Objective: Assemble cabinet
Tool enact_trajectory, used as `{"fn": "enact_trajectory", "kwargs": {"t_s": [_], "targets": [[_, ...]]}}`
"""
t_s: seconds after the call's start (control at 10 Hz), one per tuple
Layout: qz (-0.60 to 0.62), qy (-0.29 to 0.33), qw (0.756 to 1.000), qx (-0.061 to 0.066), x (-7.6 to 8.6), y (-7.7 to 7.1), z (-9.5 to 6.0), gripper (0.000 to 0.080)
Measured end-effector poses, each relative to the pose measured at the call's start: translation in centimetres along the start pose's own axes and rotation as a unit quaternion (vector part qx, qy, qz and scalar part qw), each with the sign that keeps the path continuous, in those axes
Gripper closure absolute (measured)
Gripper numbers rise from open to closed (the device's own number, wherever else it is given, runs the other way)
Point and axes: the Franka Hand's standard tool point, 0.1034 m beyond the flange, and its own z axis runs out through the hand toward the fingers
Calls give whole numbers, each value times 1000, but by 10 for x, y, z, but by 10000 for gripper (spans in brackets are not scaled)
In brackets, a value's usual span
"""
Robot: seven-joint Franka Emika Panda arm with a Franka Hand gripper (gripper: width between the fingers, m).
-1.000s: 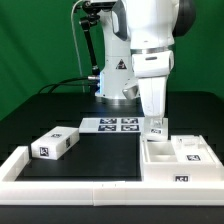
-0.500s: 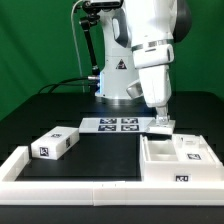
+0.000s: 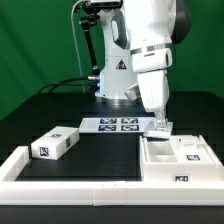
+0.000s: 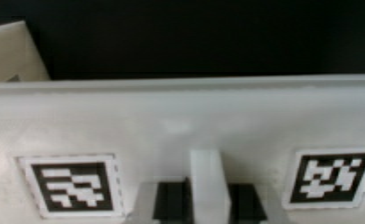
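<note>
Black desk (image 3: 100, 150) with white parts on it, so here's the rundown, big to small. The arm (image 3: 150, 40) leans down toward the exterior view's right. Under it sits the cabinet (image 3: 160, 170), open side up with its compartments showing, tucked just inside the front rail (image 3: 70, 185). The marker board (image 3: 118, 125) lies flat behind it, toward the middle. One block (image 3: 55, 143) lies well apart, over on the exterior view's left near the rail corner. There's another tagged white bit in or on the cabinet around the far right, but I can't make out what it is.

The claw (image 3: 158, 128) is down at the cabinet's back edge. In the wrist view its dark fingers (image 4: 170, 200) sit either side of the thin white handle of a loose tagged panel (image 4: 179, 110). It's actually squeezing, not just straddling.

Progress-wise I'd call it about midway. That loose block isn't in a compartment yet, and the compartments I can see look partly unfilled. Still some left to slot in.
</note>
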Motion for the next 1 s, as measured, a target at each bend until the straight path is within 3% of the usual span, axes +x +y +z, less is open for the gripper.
{"fn": "enact_trajectory", "kwargs": {"t_s": [0.2,0.5,1.0], "targets": [[1,-1,1000,2,-1,0,0,729],[-1,-14,1000,26,-13,0,2,729],[-1,-17,999,28,-12,7,0,729]]}}
